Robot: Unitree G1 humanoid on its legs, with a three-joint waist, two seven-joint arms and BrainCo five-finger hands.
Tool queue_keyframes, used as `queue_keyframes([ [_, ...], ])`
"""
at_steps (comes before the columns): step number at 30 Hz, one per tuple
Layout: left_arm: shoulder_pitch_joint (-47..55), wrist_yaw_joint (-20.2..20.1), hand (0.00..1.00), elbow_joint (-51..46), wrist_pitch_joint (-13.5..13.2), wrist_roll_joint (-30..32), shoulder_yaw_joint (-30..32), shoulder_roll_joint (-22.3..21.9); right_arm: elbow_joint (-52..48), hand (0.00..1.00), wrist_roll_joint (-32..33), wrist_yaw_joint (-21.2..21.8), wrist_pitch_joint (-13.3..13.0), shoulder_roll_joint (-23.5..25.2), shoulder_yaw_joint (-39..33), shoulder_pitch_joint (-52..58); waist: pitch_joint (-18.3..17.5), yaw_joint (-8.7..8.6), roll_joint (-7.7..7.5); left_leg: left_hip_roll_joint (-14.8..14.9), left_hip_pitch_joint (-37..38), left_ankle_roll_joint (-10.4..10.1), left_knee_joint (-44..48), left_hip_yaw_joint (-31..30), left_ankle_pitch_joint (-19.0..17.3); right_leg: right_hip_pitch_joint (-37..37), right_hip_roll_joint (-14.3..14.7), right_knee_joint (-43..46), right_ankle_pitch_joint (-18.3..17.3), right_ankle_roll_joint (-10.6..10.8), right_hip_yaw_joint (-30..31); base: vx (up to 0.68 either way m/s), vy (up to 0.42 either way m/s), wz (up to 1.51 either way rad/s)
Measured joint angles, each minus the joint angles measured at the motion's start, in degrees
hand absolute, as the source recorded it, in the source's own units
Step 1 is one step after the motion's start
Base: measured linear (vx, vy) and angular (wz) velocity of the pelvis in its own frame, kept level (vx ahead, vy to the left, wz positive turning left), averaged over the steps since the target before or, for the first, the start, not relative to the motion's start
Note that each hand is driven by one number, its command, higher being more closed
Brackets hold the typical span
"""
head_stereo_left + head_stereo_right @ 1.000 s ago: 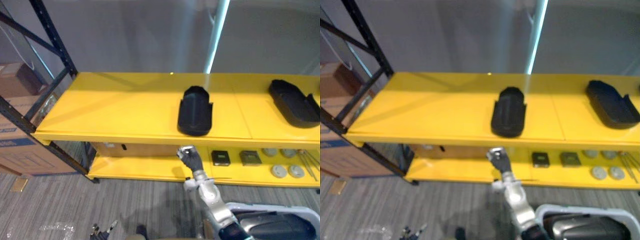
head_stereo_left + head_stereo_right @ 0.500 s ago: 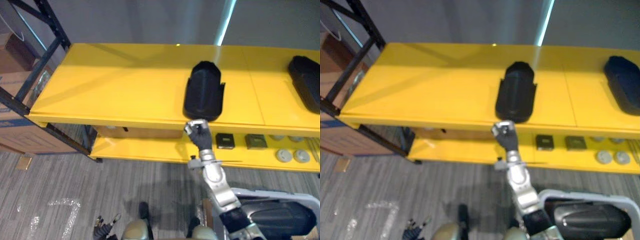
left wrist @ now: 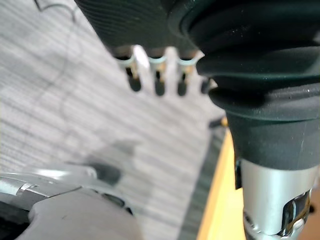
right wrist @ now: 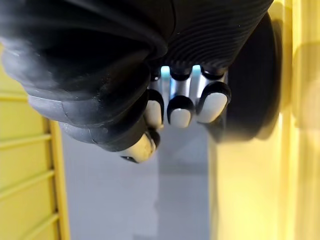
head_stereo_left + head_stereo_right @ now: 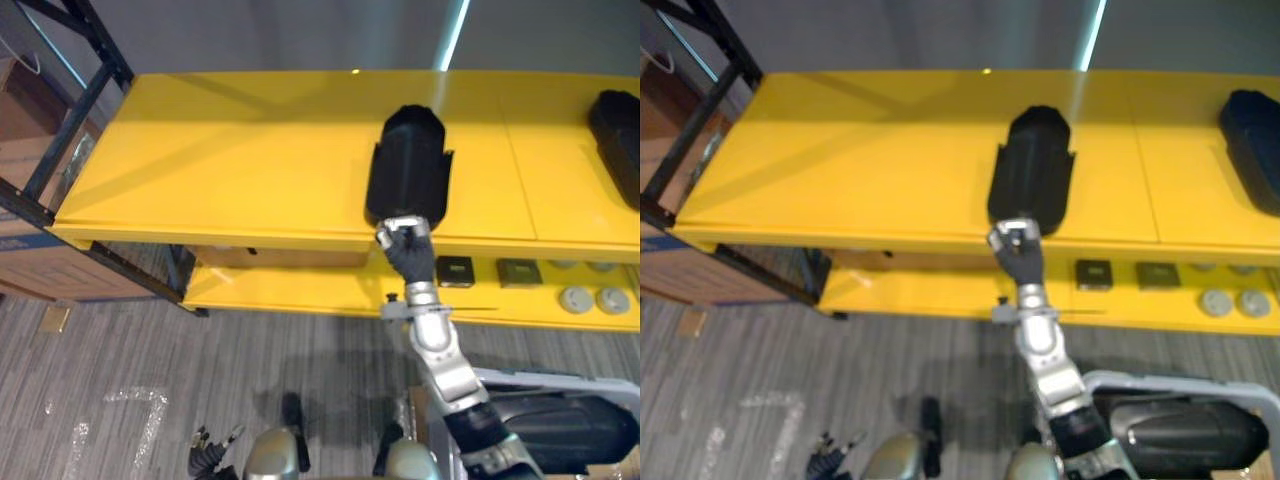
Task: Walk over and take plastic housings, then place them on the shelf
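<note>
A black plastic housing point(image 5: 408, 175) lies lengthwise on the yellow upper shelf point(image 5: 230, 170), its near end at the shelf's front edge. My right hand point(image 5: 408, 250) is raised at that front edge, right against the housing's near end, fingers curled into a fist and holding nothing. In the right wrist view the curled fingers point(image 4: 180, 107) sit just before the dark housing point(image 4: 252, 85). A second black housing point(image 5: 620, 115) lies at the shelf's far right. My left hand point(image 3: 150, 75) hangs low over the grey floor, fingers relaxed.
The lower yellow shelf point(image 5: 300, 295) carries small dark square parts point(image 5: 455, 270) and round grey discs point(image 5: 590, 298). Black rack uprights point(image 5: 70, 120) and cardboard boxes point(image 5: 30, 270) stand at the left. A white-rimmed bin point(image 5: 560, 420) with a black part is at the lower right.
The camera has moved closer to the shelf. My right hand has risen from below the shelf's front edge up to the near end of the housing.
</note>
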Motion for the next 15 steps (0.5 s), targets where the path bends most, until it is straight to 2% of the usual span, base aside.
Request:
queue_keyframes([
  [8,0.10,-0.02,0.00,-0.80,0.05,-0.11,-0.61,-0.01,2.71,1.00,0.01,-0.41,2.54,-0.81,-1.42,-2.42,2.37,0.07,0.54,-0.49,-0.17,0.17,0.88,-0.09,-0.37,-1.07,-1.27,2.84,-1.48,0.16,0.08,-0.02,0.003,0.01],
  [15,0.10,-0.05,0.00,-0.91,0.04,-0.09,-0.66,-0.03,4.97,1.00,0.00,-1.12,2.85,-0.81,-3.50,-4.76,2.48,0.12,0.68,-0.79,-0.24,0.19,0.91,-0.19,-0.36,-1.19,-1.53,3.48,-1.65,0.32,0.09,0.02,-0.003,0.00],
])
